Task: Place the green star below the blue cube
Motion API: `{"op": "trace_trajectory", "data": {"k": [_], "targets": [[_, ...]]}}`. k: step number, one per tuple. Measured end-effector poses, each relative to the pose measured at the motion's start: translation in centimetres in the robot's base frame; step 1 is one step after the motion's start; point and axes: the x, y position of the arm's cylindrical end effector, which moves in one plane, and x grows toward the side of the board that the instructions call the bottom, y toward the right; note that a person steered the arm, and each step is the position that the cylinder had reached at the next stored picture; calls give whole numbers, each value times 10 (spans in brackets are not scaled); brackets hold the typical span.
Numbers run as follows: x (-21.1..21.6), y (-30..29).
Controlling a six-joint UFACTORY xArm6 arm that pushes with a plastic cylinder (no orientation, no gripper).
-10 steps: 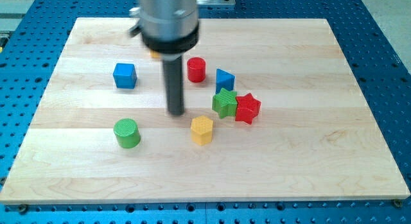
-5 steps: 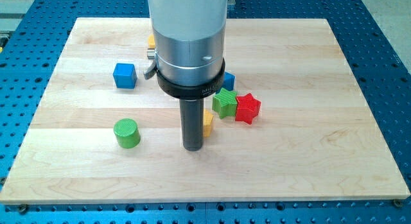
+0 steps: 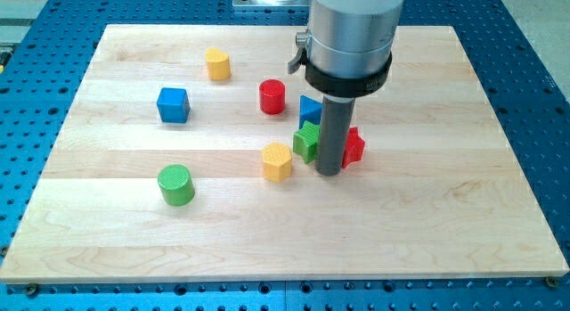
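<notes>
Now, tip (image 3: 329, 173): sitting low on the wooden board (image 3: 445, 213), in front of the green star and the red star, covering the seam between them; contact with either impossible to judge
Rod: standing upright under a wide grey cylinder housing (image 3: 353, 35), hiding the right part of the green star and the left part of the red star
Gripper state: nothing to open or close, just a plain rod, holding nothing
Green star (image 3: 306, 142): lying right of board centre, showing only its left half beside the rod, just below the blue triangular block
Blue cube (image 3: 173, 104): sitting at the view's left, well apart from the green star, and higher on the board than it
Red star (image 3: 354, 146): peeking out on the rod's right side
Blue triangular block (image 3: 309, 109): sitting just above the green star, partly hidden by the rod
Red cylinder (image 3: 272, 96): standing left of the blue triangular block
Yellow hexagonal block (image 3: 278, 161): lying just left of the green star, slightly lower
Yellow block (image 3: 217, 64): resting near the view's top, exact shape hard to tell
Green cylinder (image 3: 175, 184): standing at the lower left, below the blue cube
</notes>
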Motion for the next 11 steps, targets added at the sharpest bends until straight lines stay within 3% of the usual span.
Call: {"op": "trace_trajectory", "data": {"k": [1,4,5,7,8,10,11], "targets": [[-27,16],[-26,-156],[-24,-132],[31,-170],[-11,-176],[-16,-155],[-62,-134]]}}
